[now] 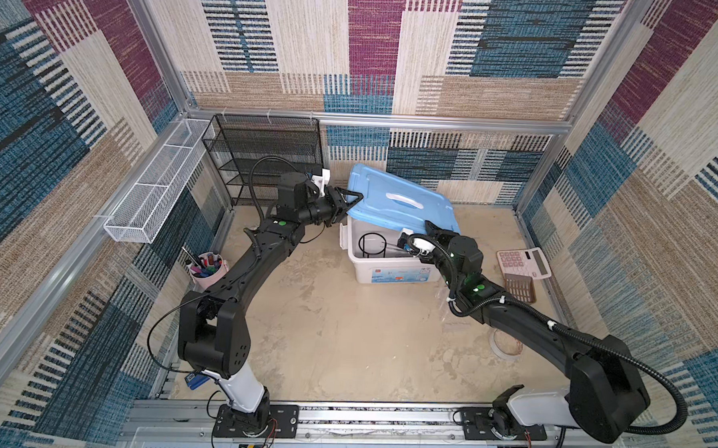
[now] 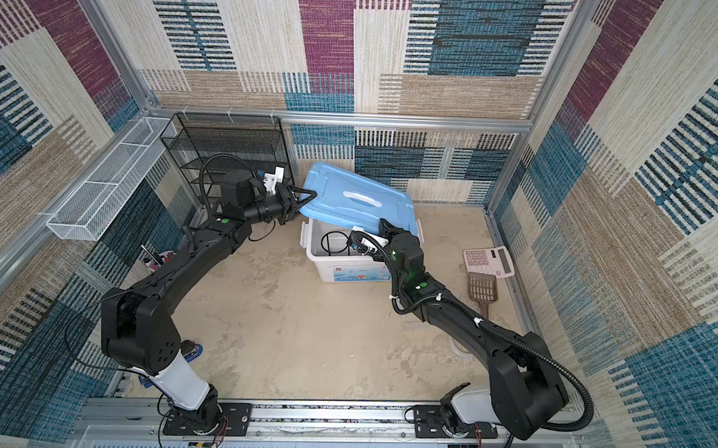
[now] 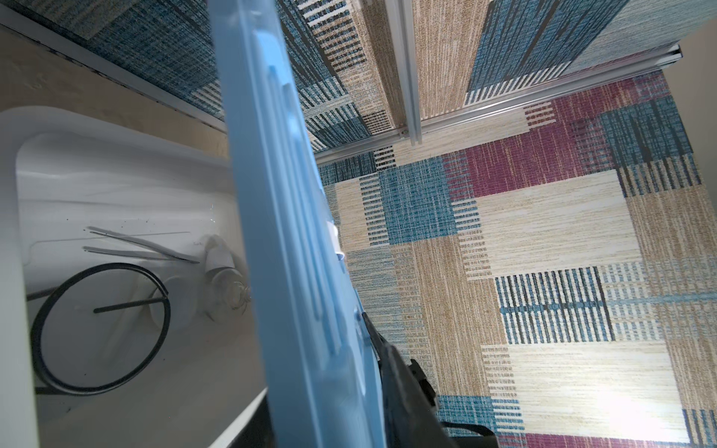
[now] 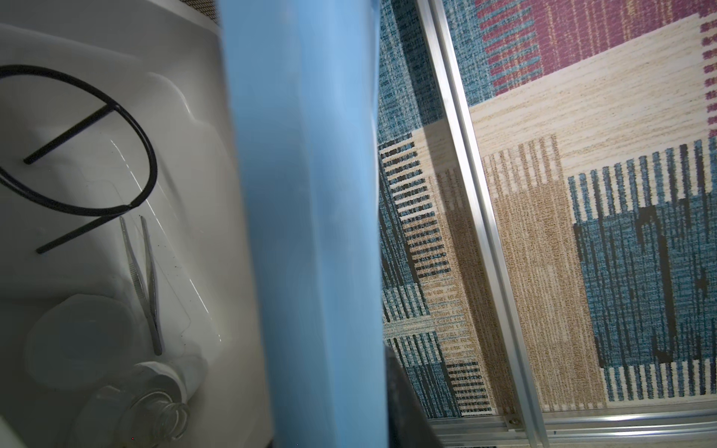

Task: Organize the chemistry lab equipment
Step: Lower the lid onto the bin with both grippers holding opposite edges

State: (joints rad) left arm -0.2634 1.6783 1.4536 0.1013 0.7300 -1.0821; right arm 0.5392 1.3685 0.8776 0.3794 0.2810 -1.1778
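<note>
A white plastic storage bin (image 1: pixel 392 272) (image 2: pixel 347 270) stands on the beige worktop (image 1: pixel 344 336) near the middle of its back edge. Over it a light blue plastic lid (image 1: pixel 375 188) (image 2: pixel 330 186) sits tilted, with its left corner raised and the front of the bin uncovered.

The left pincer (image 1: pixel 352 197) (image 2: pixel 304 197) is closed narrowly on the lid's raised left corner, with one finger above the edge and one below. In the left wrist view the lid (image 3: pixel 287 232) runs between the fingers.

The right pincer (image 1: pixel 430 229) (image 2: pixel 384 226) is at the lid's front edge near the right corner. In the right wrist view the lid's edge (image 4: pixel 306 194) fills the gap, and I cannot tell whether the pincer clamps it.

Inside the bin:
- A black wire ring tripod (image 3: pixel 128 305) (image 4: pixel 70 135) lies on its side.
- Thin metal tweezers (image 3: pixel 178 256) (image 4: pixel 155 329) lie flat on the bottom just beside it.
- A small white round dish (image 4: pixel 77 345) sits near the joined end of the tweezers.
- A small clear glass flask (image 3: pixel 229 287) (image 4: pixel 155 411) lies just beside the dish.

A pink cup of pens (image 1: pixel 207 268) stands at the worktop's left edge. A pink-keyed calculator (image 1: pixel 522 263) lies at the right edge, with a brown slotted scoop (image 1: pixel 521 288) just in front of it. A black mesh shelf unit (image 1: pixel 264 158) fills the back left corner.
</note>
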